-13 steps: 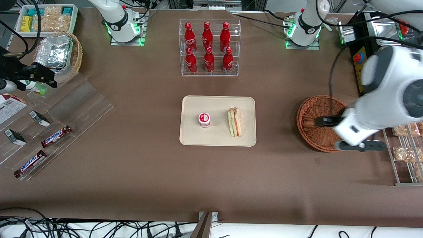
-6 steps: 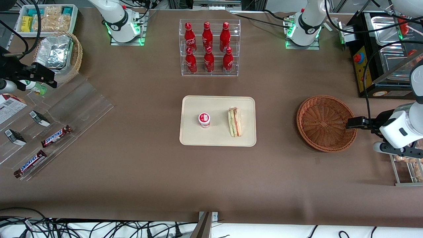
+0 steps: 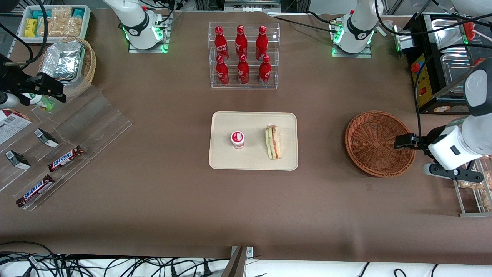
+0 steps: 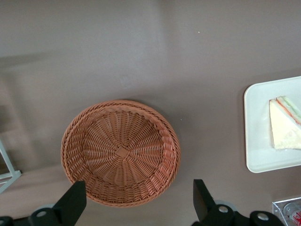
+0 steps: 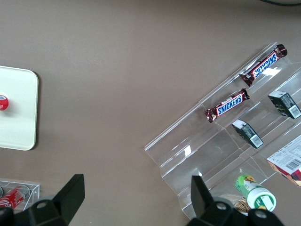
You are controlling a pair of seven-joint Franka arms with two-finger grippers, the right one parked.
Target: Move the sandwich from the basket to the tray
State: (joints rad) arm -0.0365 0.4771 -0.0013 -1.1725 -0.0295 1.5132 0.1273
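Observation:
The wrapped triangular sandwich (image 3: 273, 142) (image 4: 284, 125) lies on the beige tray (image 3: 253, 123) (image 4: 256, 141) at the table's middle. The reddish-brown woven basket (image 3: 374, 142) (image 4: 121, 151) stands apart from the tray, toward the working arm's end, and holds nothing. My left gripper (image 3: 401, 141) (image 4: 137, 188) hangs above the basket's rim on the side away from the tray. It is open, with its black fingers (image 4: 70, 202) spread wide and nothing between them.
A small red-and-white cup (image 3: 237, 139) stands on the tray beside the sandwich. A clear rack of red bottles (image 3: 243, 55) is farther from the front camera. Bagged snacks on a metal rack (image 3: 471, 181) and a black appliance (image 3: 434, 77) flank the working arm.
The left arm has pulled off the basket toward its own end of the table, then eased slightly back over the rim. Sandwich, tray and basket have stayed put.

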